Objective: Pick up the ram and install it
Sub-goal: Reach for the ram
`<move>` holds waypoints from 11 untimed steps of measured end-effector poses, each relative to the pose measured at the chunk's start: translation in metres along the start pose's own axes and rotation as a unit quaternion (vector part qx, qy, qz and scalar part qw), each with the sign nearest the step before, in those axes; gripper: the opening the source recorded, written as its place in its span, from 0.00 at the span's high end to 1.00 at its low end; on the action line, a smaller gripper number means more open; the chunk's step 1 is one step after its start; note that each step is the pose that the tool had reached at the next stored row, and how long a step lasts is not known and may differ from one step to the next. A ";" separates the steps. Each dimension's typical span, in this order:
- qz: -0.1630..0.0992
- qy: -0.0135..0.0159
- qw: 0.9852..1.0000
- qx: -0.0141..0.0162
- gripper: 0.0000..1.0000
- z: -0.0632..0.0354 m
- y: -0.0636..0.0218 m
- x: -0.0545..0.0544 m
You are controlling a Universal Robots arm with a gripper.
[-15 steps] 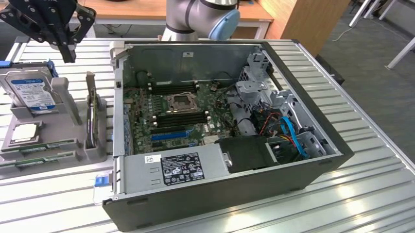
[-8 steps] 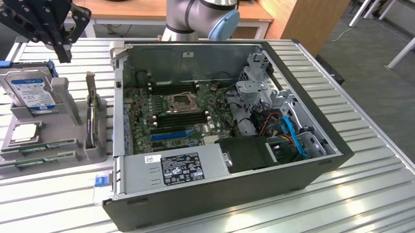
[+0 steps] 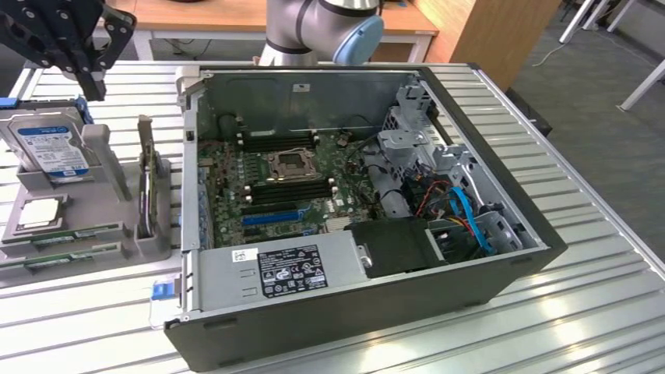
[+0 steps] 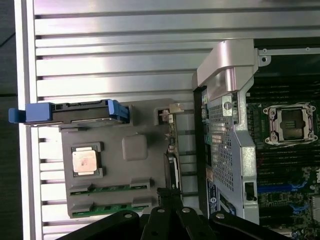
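Observation:
Two ram sticks, thin green boards, lie side by side in slots at the front of a grey holder [image 3: 104, 241]: one ram stick [image 3: 65, 234] [image 4: 110, 188] sits just behind the other ram stick [image 3: 52, 259] [image 4: 107, 208]. My black gripper [image 3: 93, 87] hangs high above the holder's back end, over the hard drive, well away from both sticks. In the wrist view my gripper [image 4: 169, 194] has its fingers pressed together, shut on nothing. The motherboard [image 3: 272, 187] lies in the open computer case [image 3: 499, 234], with long dark memory slots on both sides of the CPU socket [image 3: 288, 164].
The grey holder also carries a hard drive [image 3: 47, 144] with blue clips, a CPU chip [image 3: 40, 212] and an upright dark expansion card [image 3: 151, 183]. A power supply [image 3: 280, 269] fills the case's near corner. Everything rests on a slatted metal table [image 3: 603, 312].

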State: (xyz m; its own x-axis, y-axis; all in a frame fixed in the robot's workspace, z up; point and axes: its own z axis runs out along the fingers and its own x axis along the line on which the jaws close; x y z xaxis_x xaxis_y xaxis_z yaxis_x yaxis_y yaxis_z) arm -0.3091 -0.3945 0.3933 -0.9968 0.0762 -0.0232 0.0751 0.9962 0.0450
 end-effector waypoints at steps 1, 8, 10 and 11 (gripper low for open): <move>0.000 0.000 1.000 0.000 0.90 0.0000 -0.0001 0.001; 0.000 0.000 1.000 0.000 0.90 -0.0002 -0.0003 0.009; 0.000 0.000 1.000 0.000 0.90 -0.0003 -0.0004 0.012; 0.000 0.000 1.000 0.000 0.90 -0.0003 -0.0005 0.014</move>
State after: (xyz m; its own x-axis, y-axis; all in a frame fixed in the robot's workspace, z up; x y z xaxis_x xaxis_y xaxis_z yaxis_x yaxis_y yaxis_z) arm -0.3227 -0.3940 0.3933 -0.9968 0.0768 -0.0233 0.0757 0.9961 0.0450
